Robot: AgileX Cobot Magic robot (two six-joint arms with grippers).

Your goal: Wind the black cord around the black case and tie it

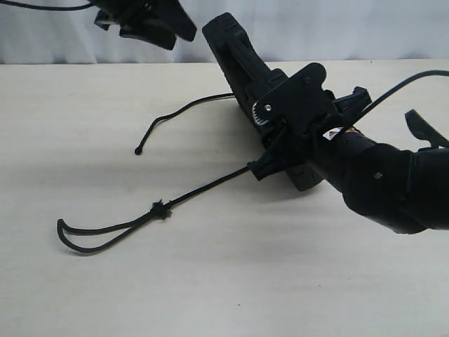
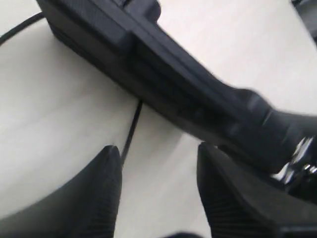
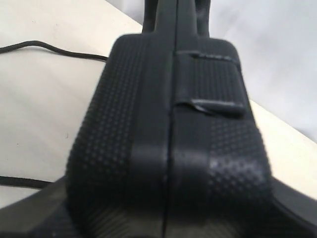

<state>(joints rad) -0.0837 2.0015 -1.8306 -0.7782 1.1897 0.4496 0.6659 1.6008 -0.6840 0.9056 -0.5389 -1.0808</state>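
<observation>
Right pincer nearest me, 3 o'clock, pinching case; case is tilted up on edge toward 1 o'clock. Left pincer spread, empty, up at 11. Cord trails loose to 8 o'clock on surface, no wrap visible. Risk: case pivots or slips in grip, dragging cord off. Can't see cord's path behind case, nor far jaw.

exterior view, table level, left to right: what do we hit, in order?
Loop of the black cord → knotted free tip → small frayed knot → black case → right arm.
</observation>
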